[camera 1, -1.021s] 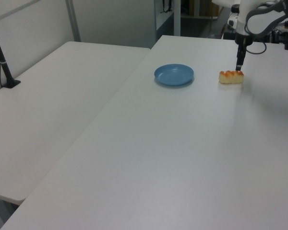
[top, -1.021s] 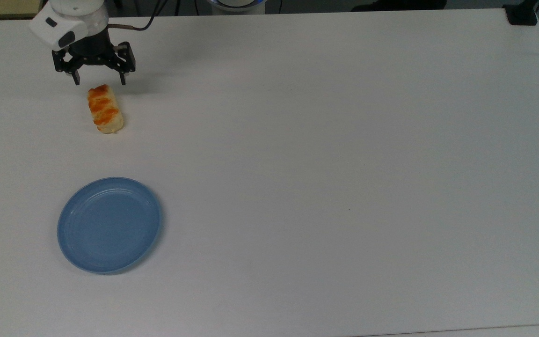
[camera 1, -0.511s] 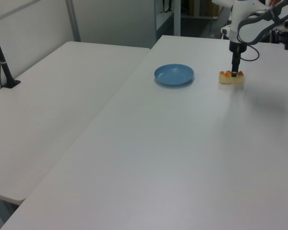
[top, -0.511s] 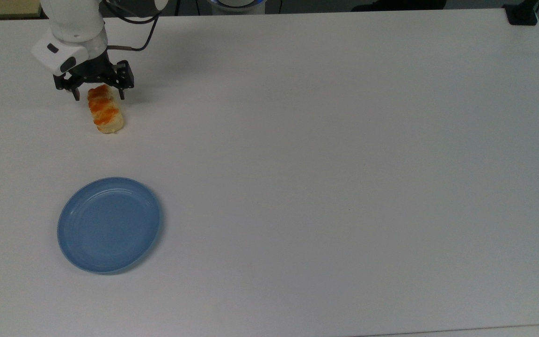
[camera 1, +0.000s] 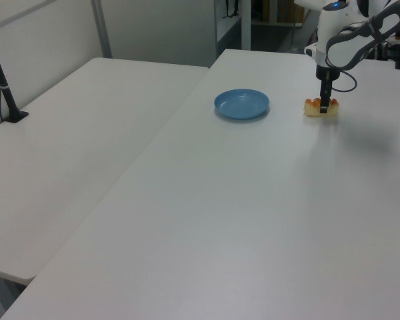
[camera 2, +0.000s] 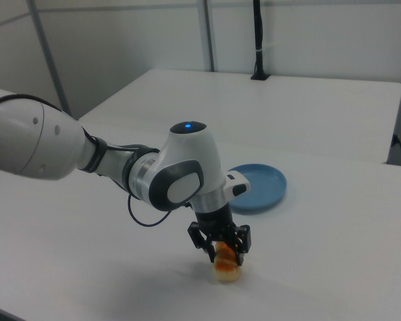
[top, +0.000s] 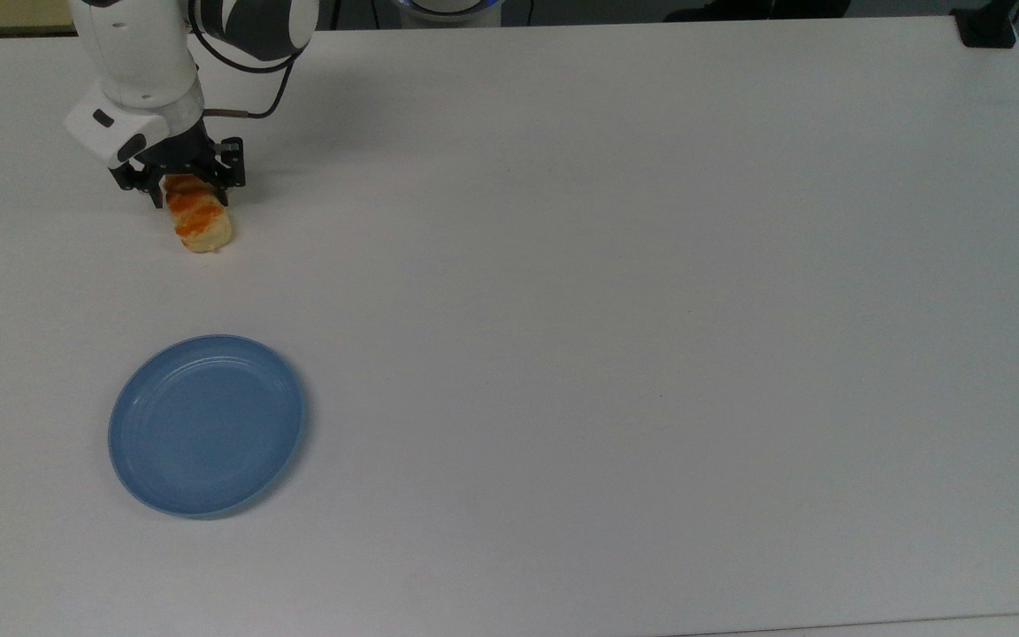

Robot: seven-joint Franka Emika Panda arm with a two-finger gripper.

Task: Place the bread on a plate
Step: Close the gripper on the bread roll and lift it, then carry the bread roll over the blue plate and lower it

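Observation:
The bread [top: 202,225], a small pale-yellow roll with orange-brown stripes, lies on the white table at the top view's upper left. My gripper [top: 190,196] stands open over the roll's far end, one finger on each side of it. The gripper's black body hides that end from above. In the right view the gripper [camera 2: 224,253] straddles the bread [camera 2: 226,265] from above, low to the table. In the left view the bread [camera 1: 313,107] peeks out beside a dark finger [camera 1: 324,105]. The light-blue plate [top: 206,425] sits bare, well apart from the roll, toward the top view's lower left.
A black clamp base [top: 987,26] sits at the table's corner in the top view's upper right. A second white table [camera 1: 73,140] adjoins on the left view's left, with a black pole [camera 1: 3,87] on it. White table surface stretches between bread and plate.
The gripper has come down and forward from beyond the bread's end to straddle it, fingers now on both sides. Bread and plate have not moved.

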